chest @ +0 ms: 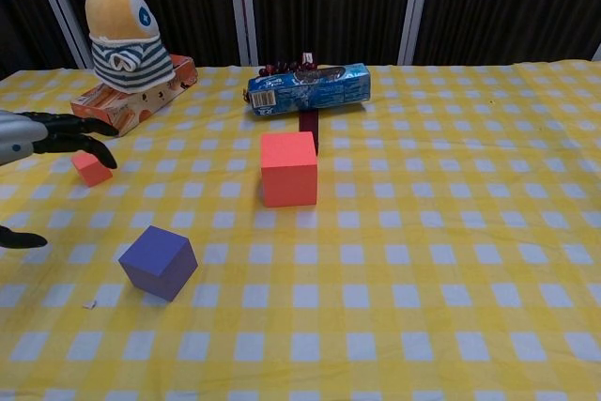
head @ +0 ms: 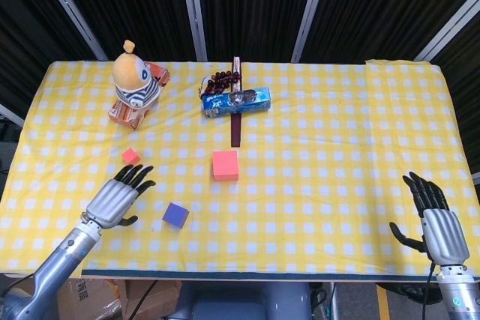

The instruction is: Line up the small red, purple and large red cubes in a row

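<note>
Overhead, the tabletop (head: pixel 337 148) is covered by a yellow-and-white checked cloth. The left hand (head: pixel 116 196) hovers over the near-left area with its fingers spread and empty, the fingertips (head: pixel 140 174) pointing toward the small red cube (head: pixel 131 157), which lies just beyond them and untouched. The purple cube (head: pixel 175 215) sits near the front edge, just to the right of that hand and apart from it. The large red cube (head: pixel 225 165) stands further back and to the right, near the tabletop's centre, close to the near end of a dark strip (head: pixel 235 127). The three cubes are spread apart and do not form a straight row. The right hand (head: pixel 435 219) is held still above the near-right corner, fingers apart and holding nothing, well away from every cube. At the back left, a striped plush toy (head: pixel 133 76) sits on an orange box (head: pixel 124 110). A blue snack packet (head: pixel 236 100) lies across the strip, with dark beads (head: pixel 223 77) behind it.
</note>
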Robot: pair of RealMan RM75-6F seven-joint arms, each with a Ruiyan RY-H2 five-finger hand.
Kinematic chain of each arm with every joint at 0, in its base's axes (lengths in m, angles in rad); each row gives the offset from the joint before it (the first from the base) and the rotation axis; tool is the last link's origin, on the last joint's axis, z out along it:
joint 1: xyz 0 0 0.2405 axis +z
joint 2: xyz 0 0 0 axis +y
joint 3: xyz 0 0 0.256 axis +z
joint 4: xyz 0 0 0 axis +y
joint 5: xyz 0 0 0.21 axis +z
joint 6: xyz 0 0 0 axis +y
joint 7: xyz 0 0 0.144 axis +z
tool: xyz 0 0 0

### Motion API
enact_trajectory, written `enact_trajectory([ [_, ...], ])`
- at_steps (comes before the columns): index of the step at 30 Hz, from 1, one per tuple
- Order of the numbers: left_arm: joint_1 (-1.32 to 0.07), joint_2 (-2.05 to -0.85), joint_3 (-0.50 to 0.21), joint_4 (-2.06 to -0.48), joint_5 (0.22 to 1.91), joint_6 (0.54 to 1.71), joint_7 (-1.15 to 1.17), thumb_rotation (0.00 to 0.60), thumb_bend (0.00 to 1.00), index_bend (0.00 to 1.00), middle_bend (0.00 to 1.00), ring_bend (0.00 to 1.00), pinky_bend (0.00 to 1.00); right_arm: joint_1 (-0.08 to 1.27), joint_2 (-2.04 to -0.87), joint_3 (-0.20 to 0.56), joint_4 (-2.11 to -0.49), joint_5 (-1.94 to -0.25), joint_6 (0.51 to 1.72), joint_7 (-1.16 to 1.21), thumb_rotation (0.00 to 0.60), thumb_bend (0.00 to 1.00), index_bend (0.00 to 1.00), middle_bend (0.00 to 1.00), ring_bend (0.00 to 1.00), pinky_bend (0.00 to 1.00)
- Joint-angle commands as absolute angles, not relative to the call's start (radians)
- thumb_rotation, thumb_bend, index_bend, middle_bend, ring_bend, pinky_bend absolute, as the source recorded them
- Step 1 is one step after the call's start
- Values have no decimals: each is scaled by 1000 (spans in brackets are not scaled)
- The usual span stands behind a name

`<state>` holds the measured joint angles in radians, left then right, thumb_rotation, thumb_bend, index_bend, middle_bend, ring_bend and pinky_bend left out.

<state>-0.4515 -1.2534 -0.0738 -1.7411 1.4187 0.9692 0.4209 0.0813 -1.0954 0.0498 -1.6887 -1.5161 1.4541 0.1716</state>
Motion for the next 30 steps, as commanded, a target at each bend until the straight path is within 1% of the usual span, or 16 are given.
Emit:
enact_trajectory([
  [1, -499, -1313, -94, -1756, 1338, 913, 486, 600, 232, 214, 0, 0, 79, 81, -1095, 50, -1689, -1514, 1453, 175, 600, 365, 0, 0, 0, 1],
  [6, -536, -1359, -89, -1768, 1266, 878, 566, 600, 232, 214, 0, 0, 80, 83, -1095, 51, -1688, -1512, 1449, 181, 600, 365, 0, 0, 0, 1],
  [13, -565, -1398, -83, -1779, 1195, 876, 629, 600, 232, 220, 0, 0, 80, 84, -1095, 53, -1689, -1510, 1449, 183, 600, 364, 0, 0, 0, 1],
  [16, -577, -1415, -81, -1777, 1156, 877, 647, 600, 239, 268, 0, 0, 80, 83, -1095, 53, -1689, -1511, 1450, 185, 600, 363, 0, 0, 0, 1],
  [17, -580, -1420, -80, -1775, 1144, 877, 651, 600, 250, 299, 0, 0, 80, 83, -1095, 53, -1689, -1511, 1450, 185, 600, 364, 0, 0, 0, 1],
  [24, -599, -1451, -67, -1754, 1091, 895, 681, 600, 336, 407, 0, 0, 79, 83, -1095, 54, -1689, -1509, 1450, 189, 600, 365, 0, 0, 0, 1],
  [26, -601, -1458, -66, -1749, 1083, 900, 679, 600, 353, 422, 0, 0, 80, 83, -1094, 54, -1690, -1509, 1450, 190, 600, 365, 0, 0, 0, 1],
  [30, -603, -1466, -73, -1747, 1088, 929, 664, 600, 356, 422, 0, 0, 80, 83, -1093, 56, -1690, -1507, 1451, 194, 600, 365, 0, 0, 0, 1],
])
